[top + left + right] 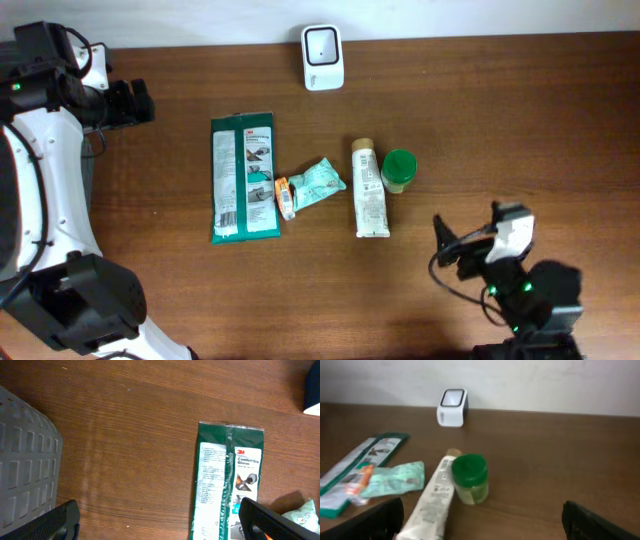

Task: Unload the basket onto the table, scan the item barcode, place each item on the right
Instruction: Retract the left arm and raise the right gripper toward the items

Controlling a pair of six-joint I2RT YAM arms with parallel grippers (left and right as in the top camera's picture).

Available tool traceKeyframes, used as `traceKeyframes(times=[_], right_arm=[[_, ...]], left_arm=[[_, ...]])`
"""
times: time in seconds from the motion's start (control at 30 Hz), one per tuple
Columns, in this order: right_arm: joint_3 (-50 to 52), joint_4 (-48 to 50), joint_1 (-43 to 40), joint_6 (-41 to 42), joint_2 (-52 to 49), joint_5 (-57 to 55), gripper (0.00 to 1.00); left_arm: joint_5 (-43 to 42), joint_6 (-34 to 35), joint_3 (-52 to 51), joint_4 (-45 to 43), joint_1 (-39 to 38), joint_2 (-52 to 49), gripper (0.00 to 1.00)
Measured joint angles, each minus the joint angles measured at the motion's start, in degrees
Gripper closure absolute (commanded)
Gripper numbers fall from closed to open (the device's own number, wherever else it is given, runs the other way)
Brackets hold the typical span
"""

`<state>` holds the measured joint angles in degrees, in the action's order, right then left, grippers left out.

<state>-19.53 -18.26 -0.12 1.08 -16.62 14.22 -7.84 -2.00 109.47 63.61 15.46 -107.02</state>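
Brown tabletop [500,120]. Left arm is folded at the far-left edge, left tool [140,103] spread wide, holding nothing, aimed toward the middle. Right arm is moving well above the tabletop at near-right, right tool [443,243] also spread, holding nothing (well apart from the items). Mid-tabletop row: green glove pack [244,178] lying flat, white tube [369,190], teal pouch [320,182] between them. White scanner [322,57] stands alone at the far edge. Green-lidded jar [399,169] is upright just beside the tube. Small orange stick [286,197] touches the pouch.

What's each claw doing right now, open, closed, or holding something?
Left claw: open, holding nothing.
Right claw: open, holding nothing.
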Motion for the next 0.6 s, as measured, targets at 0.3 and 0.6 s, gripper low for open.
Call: traceKeyframes(times=[0.3,0.6], right_arm=[[-40.3,-26.9,0.0,0.0,-31.3,1.4,0.02],[-49.4,-26.5,0.0,0.0,-46.1,0.9,0.02]], left_arm=[[0.0,0.0,0.0,0.0,0.0,0.0,0.01],[0.0,0.0,0.0,0.0,0.0,0.0,0.01]])
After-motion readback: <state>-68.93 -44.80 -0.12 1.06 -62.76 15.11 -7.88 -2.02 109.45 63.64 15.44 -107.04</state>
